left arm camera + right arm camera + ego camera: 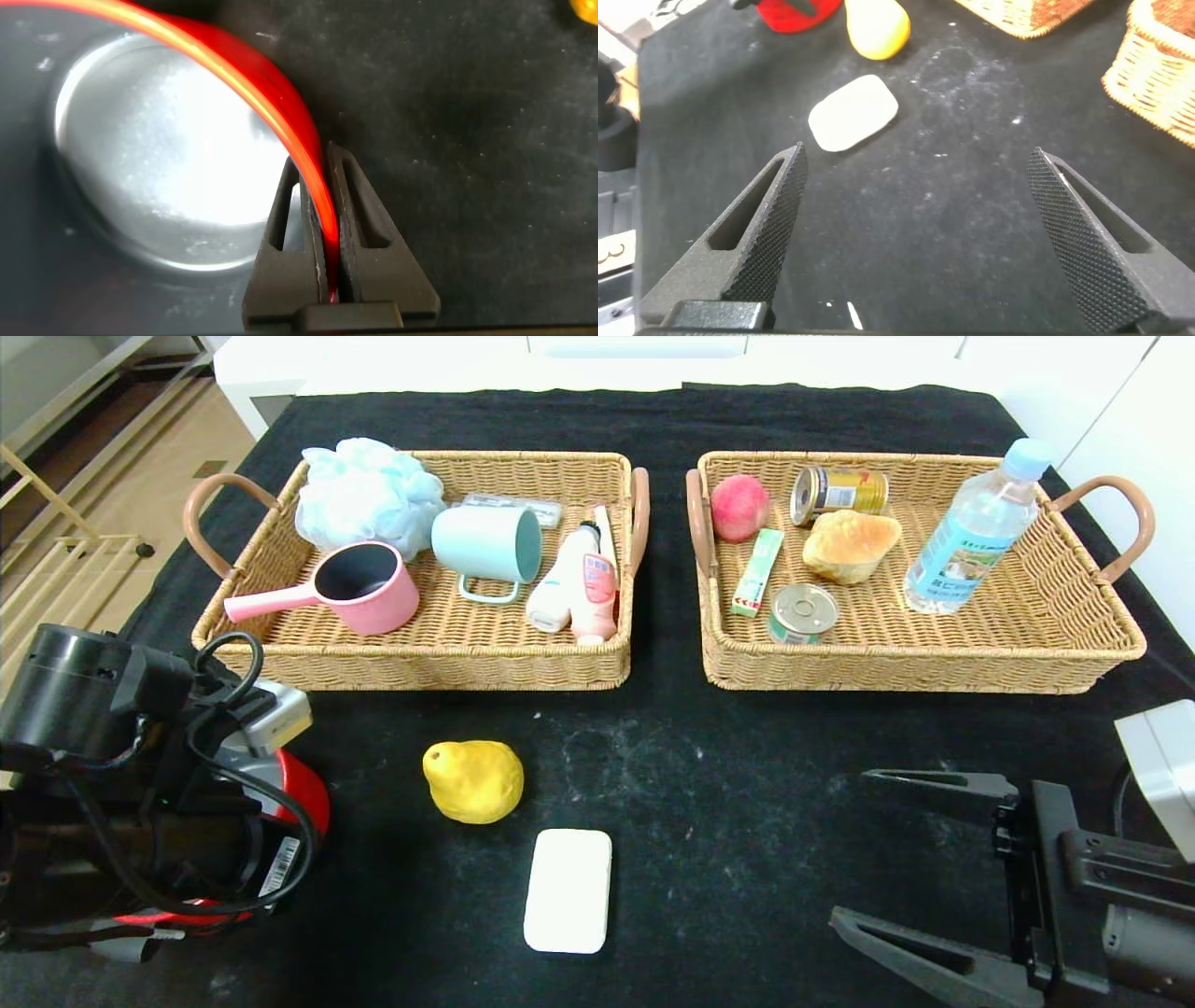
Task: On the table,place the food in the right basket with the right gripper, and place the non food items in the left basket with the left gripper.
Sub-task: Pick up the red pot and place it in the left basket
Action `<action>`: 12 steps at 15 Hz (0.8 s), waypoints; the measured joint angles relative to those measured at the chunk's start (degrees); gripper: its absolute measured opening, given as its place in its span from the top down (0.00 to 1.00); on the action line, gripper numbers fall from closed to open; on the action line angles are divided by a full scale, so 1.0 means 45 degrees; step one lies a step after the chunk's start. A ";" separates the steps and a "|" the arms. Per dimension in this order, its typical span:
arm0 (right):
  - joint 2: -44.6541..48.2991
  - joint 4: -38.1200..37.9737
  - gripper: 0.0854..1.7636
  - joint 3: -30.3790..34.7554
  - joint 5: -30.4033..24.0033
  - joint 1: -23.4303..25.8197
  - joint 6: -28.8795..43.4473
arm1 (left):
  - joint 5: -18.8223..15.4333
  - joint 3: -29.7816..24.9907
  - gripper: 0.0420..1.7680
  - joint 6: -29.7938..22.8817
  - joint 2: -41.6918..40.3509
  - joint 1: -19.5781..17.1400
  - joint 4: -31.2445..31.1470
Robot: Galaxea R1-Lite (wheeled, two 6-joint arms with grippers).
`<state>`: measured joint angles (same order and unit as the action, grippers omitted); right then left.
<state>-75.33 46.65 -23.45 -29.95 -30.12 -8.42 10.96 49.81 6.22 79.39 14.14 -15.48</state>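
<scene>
Nearest the camera at the left, the left gripper (pixel 322 247) is pinched on the thin rim of a red container (pixel 297 803) that sits on the black bench (pixel 747 784) at its near left edge; the wrist view shows the red wall squeezed between the two fingers, with a shiny silver bottom inside. Just right of it lies a yellow pear (pixel 473 780), and nearer the front a white soap bar (pixel 568 889), both untouched and well apart from either gripper. Behind them the left basket (pixel 280 649) holds a blue bath sponge (pixel 366 493), a pink saucepan (pixel 359 586), a teal mug (pixel 488 546) and a white-and-pink bottle (pixel 579 583). Across a narrow gap, the right basket (pixel 1074 644) holds a peach (pixel 739 507), a green stick pack (pixel 758 571), two tins (pixel 803 612), a bread roll (pixel 850 545) and a water bottle (pixel 976 527). At the near right, the right gripper (pixel 910 854) hovers low over bare bench with its fingers spread wide, holding nothing.
</scene>
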 joint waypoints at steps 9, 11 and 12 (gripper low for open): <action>-0.0014 -0.0005 0.03 0.0019 0.0000 0.0000 -0.0003 | -0.0005 -0.0038 0.91 -0.0022 0.0016 0.0041 -0.0008; -0.0049 0.0000 0.03 0.0019 0.0000 0.0011 -0.0003 | -0.0005 -0.0033 0.91 -0.0022 0.0030 0.0041 -0.0008; -0.0079 -0.0005 0.03 0.0019 -0.0005 0.0014 -0.0008 | -0.0005 -0.0033 0.91 -0.0024 0.0041 0.0046 -0.0008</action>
<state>-75.68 46.63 -23.37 -29.98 -30.06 -8.46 10.93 49.66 6.11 79.57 14.35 -15.52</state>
